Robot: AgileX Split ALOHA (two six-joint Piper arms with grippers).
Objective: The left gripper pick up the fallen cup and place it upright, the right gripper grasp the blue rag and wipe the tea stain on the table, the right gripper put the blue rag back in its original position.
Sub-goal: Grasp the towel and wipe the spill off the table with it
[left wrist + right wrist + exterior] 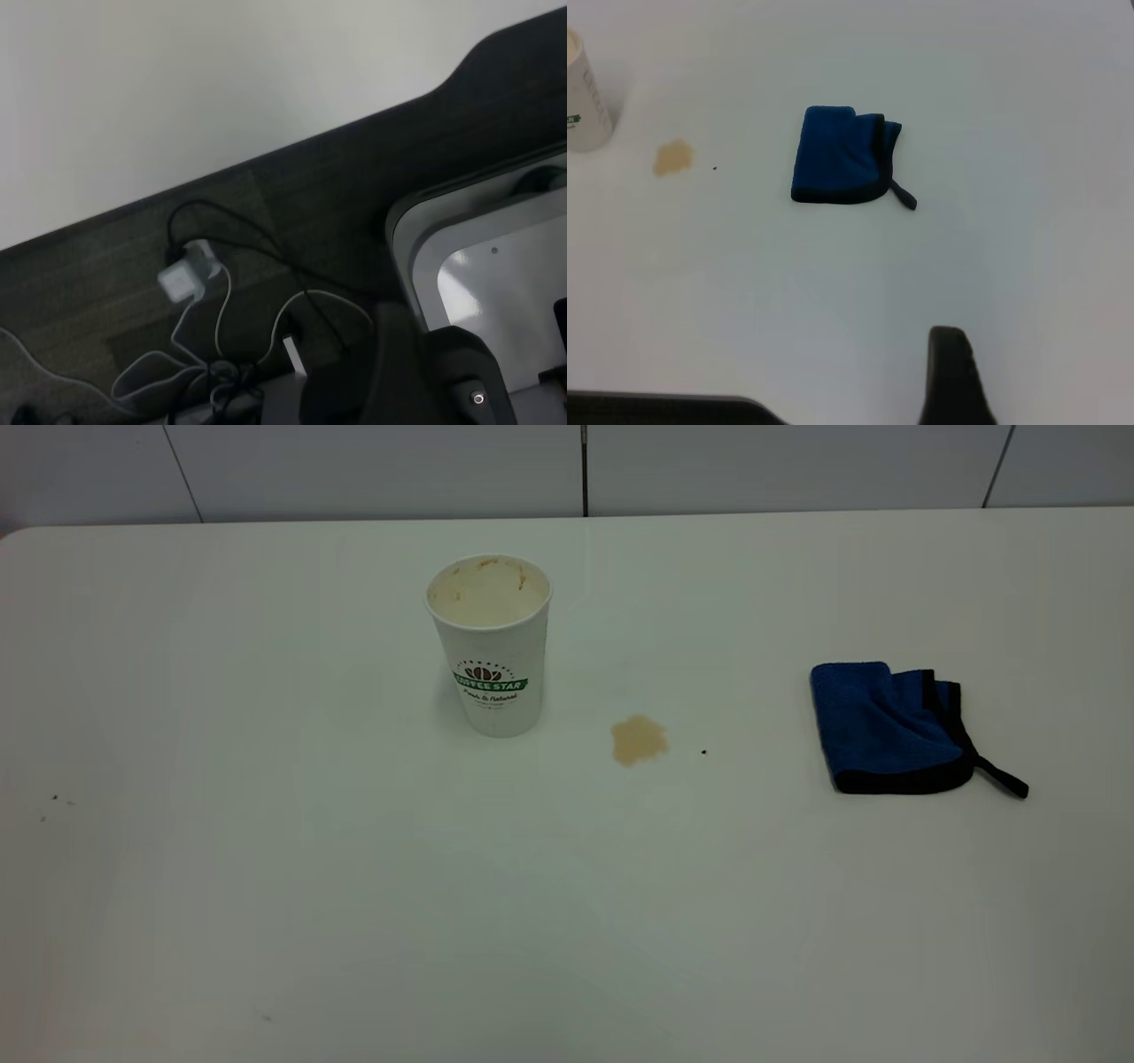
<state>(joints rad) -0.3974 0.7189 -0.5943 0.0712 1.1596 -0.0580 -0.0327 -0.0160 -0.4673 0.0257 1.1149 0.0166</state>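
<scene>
Cup point(490, 646): upright on the table point(266, 868), left of centre, well in from every edge.
Stain point(638, 740): just right of the cup, apart from it.
Rag point(890, 726): folded, far right, bare table all round.
Exterior view: no arms in sight.
Left wrist view: floor, cables, a table corner only; left tool unseen.
Right wrist view: rag point(842, 155), stain point(672, 158), cup point(585, 102); one finger point(952, 376) of the right tool, holding nothing, opening cannot be told.

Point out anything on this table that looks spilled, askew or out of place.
A light-brown tea stain sits on the table between the upright cup and the blue rag. A tiny black speck lies just beside it. The cup's inside is brown-smeared. Nothing else stands out.
</scene>
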